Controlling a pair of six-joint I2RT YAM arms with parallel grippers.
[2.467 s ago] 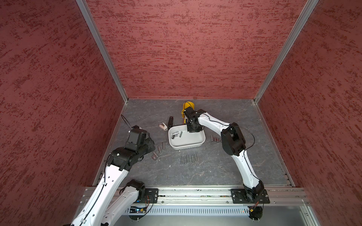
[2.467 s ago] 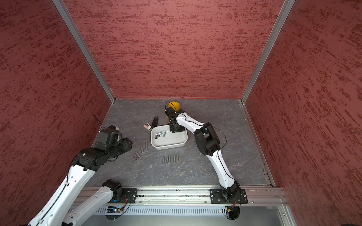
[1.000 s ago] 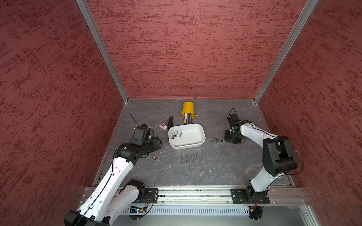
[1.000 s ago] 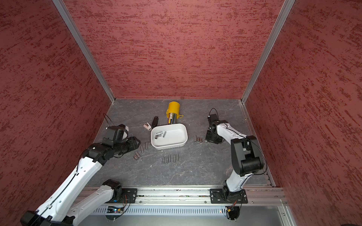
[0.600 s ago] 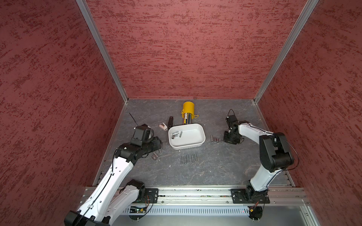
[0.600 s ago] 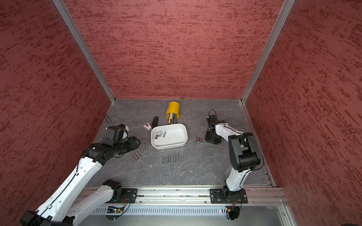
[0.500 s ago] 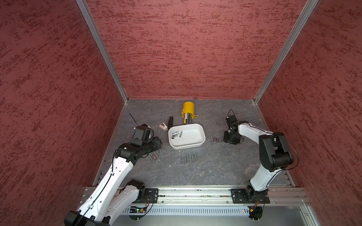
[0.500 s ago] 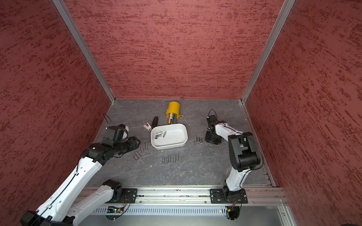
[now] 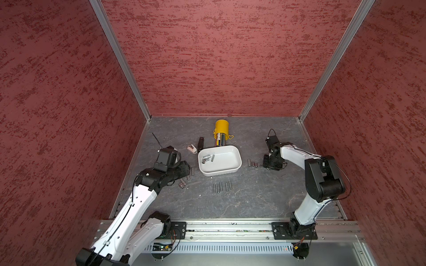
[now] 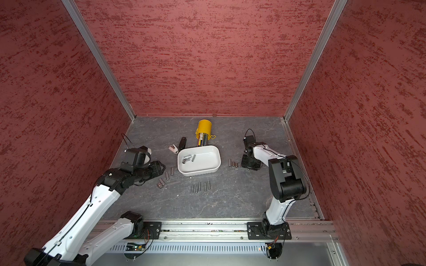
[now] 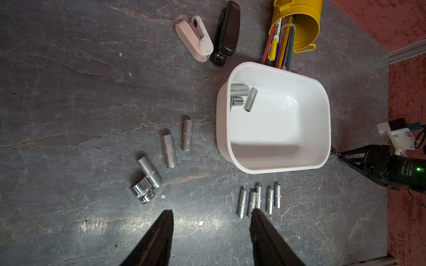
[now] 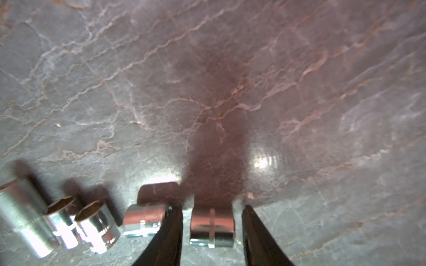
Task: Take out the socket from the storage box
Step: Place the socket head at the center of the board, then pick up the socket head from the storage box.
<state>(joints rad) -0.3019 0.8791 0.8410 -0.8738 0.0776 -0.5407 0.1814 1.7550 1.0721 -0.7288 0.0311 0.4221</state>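
Shiny silver metal: the socket (image 12: pixel 211 226) I carried lies flat on the grey table (image 9: pixel 253 195), on my right side of the storage box (image 9: pixel 231 170). My right gripper (image 12: pixel 211 208) is low around it with the jaws spread. I can see a thin strip of table between each finger and the socket, so I am not squeezing it. A second ago these jaws were much closer together, and they have been spreading since then. A bit before that, my right arm reached over the storage box. Now it is well out to the box's right.

The socket sits at the end of a short row of sockets (image 9: pixel 252 164) that runs from my gripper toward the box. One of my fingers (image 12: pixel 171 230) is just beside the next socket (image 12: pixel 144 220) in that row.

Four sockets (image 11: pixel 241 97) lie inside the storage box, in its far left corner, the same as before.

My left gripper (image 11: pixel 211 214) hangs on the left side of the box, jaws apart, with nothing between them. It has stayed there for the last second. Earlier that arm sat a little farther from the box.
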